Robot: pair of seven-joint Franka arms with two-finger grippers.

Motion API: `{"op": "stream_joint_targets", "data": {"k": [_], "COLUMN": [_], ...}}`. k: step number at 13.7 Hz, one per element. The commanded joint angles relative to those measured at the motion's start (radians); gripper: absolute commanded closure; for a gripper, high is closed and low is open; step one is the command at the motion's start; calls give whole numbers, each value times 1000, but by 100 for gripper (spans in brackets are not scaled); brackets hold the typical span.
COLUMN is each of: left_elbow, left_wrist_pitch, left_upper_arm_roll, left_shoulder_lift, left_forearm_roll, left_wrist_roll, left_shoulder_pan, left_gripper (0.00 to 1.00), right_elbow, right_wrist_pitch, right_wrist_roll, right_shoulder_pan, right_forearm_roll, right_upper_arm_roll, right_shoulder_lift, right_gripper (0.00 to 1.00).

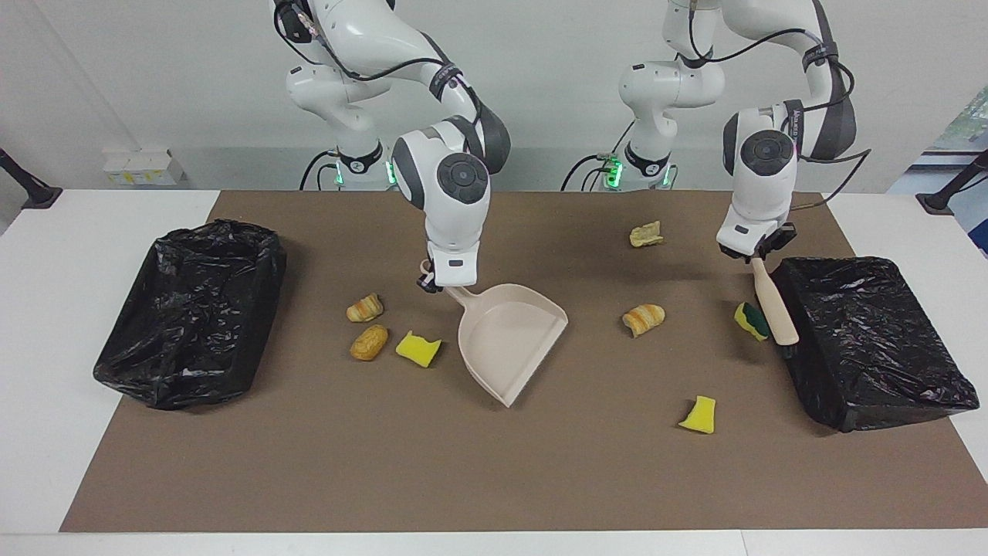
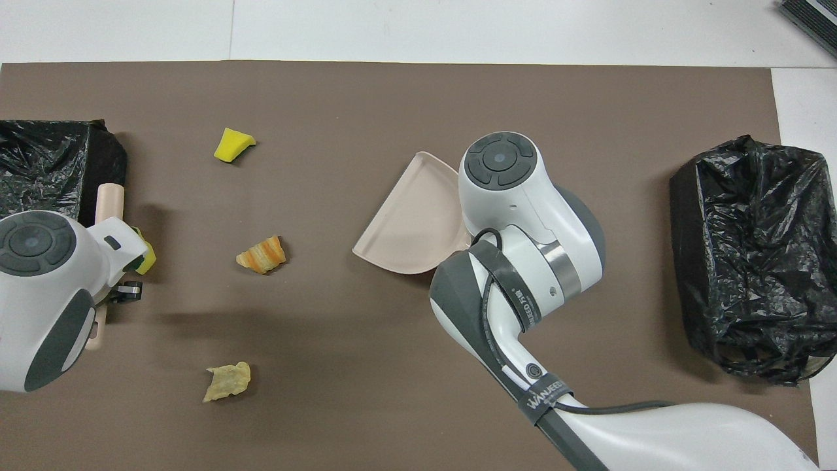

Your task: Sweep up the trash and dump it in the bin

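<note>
Gripping the handle of a smooth beige plastic dustpan [image 1: 509, 340], the right gripper [image 1: 434, 282] has its jaws closed, the shovel-shaped pan tilted with its lip on the brown mat [image 1: 494, 479] at mid-surface. The left gripper [image 1: 755, 255] has its jaws clamped on the rounded wooden handle of a brush [image 1: 772, 305], whose dark bristles reach down beside a crinkled black-bagged bin [image 1: 872, 340] at the left arm's end. The trash lies scattered: a green-backed yellow sponge chunk [image 1: 751, 320] just beside the brush, a ridged golden pastry piece [image 1: 643, 317] between brush and dustpan, a pale crumpled scrap [image 1: 646, 233] nearer the robots, a plain yellow sponge wedge [image 1: 699, 415] farther out. Beside the dustpan, toward the right arm's end, sit another yellow sponge [image 1: 418, 348] and two browned bread pieces [image 1: 368, 341] [image 1: 364, 308]. A second bagged bin [image 1: 193, 309] stands at that end.
</note>
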Motion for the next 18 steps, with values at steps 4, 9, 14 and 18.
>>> {"op": "stream_joint_targets", "data": {"k": [4,9,14,18], "left_elbow": [-76,-95,3,140], "left_wrist_pitch": [21,16,-57,-169], "left_upper_arm_roll": [-18,-21,-25,-25], "left_shoulder_lift": [-13,-15,-21,-81], "left_forearm_roll": [7,-138,-330,-427], "left_wrist_roll": [-42,-101,-234,-230], "left_shoulder_pan": [-3,-112,-324,-335], "left_gripper": [100,100,100,100], "right_elbow": [-151,-211,-224,-262], "right_wrist_pitch": [29,50,83,175], "right_wrist_roll": [-300,-335,-332,-332], "right_shoulder_pan": [-16,3,-1,-10], "right_forearm_roll": [-129,-171,-170,-168], "right_upper_arm_roll": [8,9,9,9], "right_shoulder_lift": [-96,-114,-114,-123], "right_gripper": [100,100,100,100]}}
